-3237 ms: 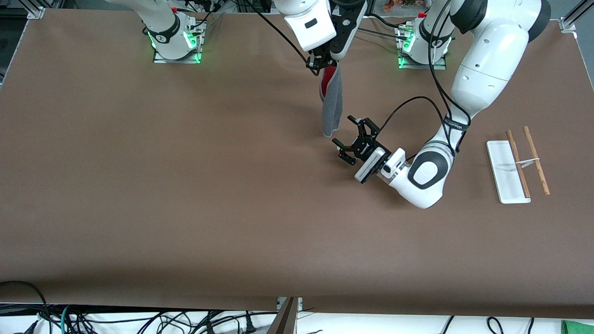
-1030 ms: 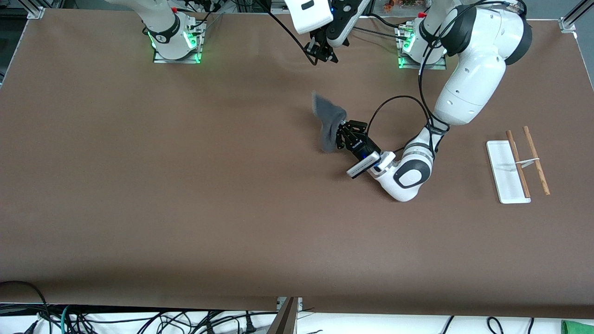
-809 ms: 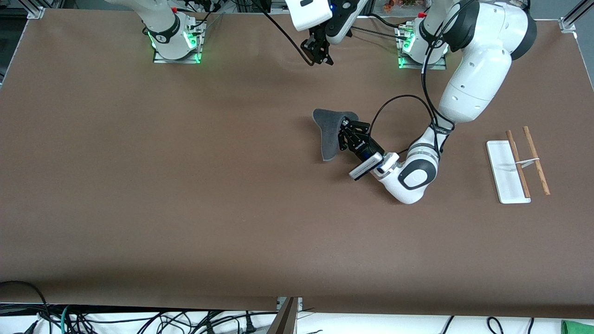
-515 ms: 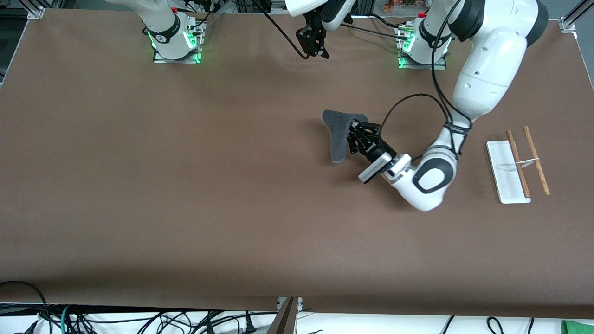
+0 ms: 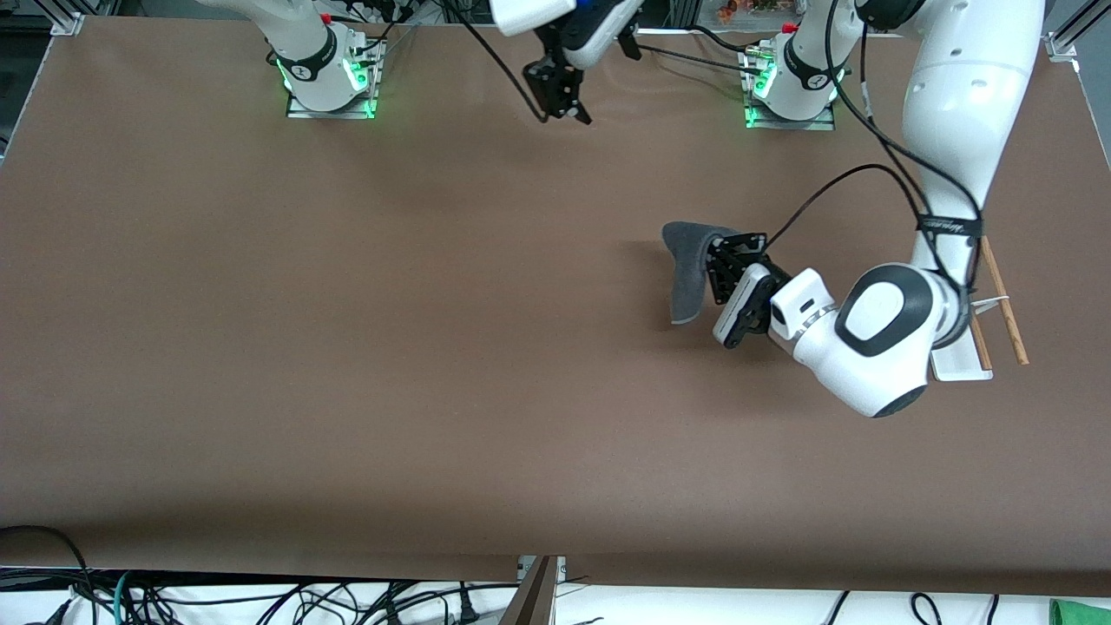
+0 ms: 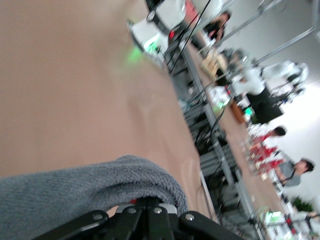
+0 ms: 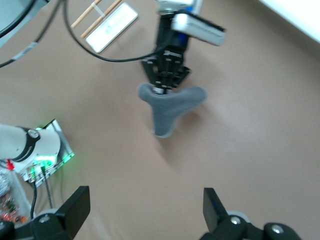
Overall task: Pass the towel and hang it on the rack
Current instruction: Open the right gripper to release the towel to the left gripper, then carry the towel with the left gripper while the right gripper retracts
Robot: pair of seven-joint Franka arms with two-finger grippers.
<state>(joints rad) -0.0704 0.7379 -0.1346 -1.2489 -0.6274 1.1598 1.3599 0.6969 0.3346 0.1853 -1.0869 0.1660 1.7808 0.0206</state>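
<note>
The dark grey towel point(image 5: 686, 271) hangs folded over the fingertips of my left gripper point(image 5: 717, 253), which is shut on it above the table, a short way from the rack. The left wrist view shows the towel point(image 6: 75, 190) draped over the left gripper point(image 6: 148, 206). The rack point(image 5: 1005, 304), with its wooden rods and white base point(image 5: 959, 369), stands at the left arm's end of the table, partly hidden by the left arm. My right gripper point(image 5: 561, 97) hangs open and empty over the table between the two bases. Its wrist view shows the right gripper point(image 7: 145, 212), the towel point(image 7: 167, 107) and the rack point(image 7: 107, 22).
Brown table cover point(image 5: 347, 347) spreads wide toward the right arm's end and toward the front camera. Both arm bases point(image 5: 330, 78) with green lights stand along the table's edge. A black cable point(image 5: 833, 187) loops from the left wrist above the table.
The towel has passed from the right gripper to the left. The left arm has carried it toward the rack. The right gripper has opened and drawn back toward its base.
</note>
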